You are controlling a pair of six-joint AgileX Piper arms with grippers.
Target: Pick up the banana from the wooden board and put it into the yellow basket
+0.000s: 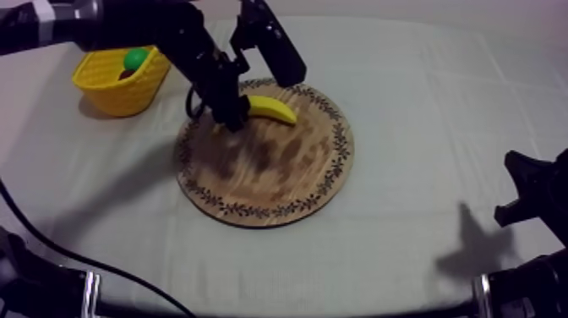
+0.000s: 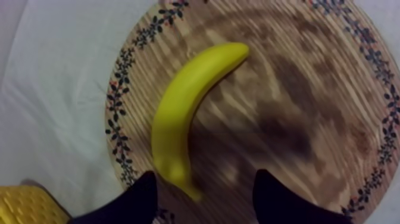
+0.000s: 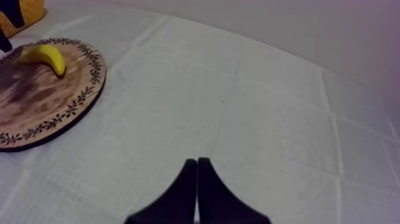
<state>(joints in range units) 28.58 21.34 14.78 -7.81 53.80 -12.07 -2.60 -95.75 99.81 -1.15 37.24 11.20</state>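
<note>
While the banana (image 2: 184, 107) is lying on the wooden board (image 2: 297, 89), I am holding my left hand (image 2: 205, 179) released above its end; my right hand (image 3: 197, 164) is hanging clenched above the worktop (image 3: 268, 107).

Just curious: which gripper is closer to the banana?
The left gripper: its open fingers hover above the banana's end on the board. The right gripper sits far off, over the cloth.

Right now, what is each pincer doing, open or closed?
Left pincer: open, above the banana's end, not gripping.
Right pincer: closed, empty.
</note>
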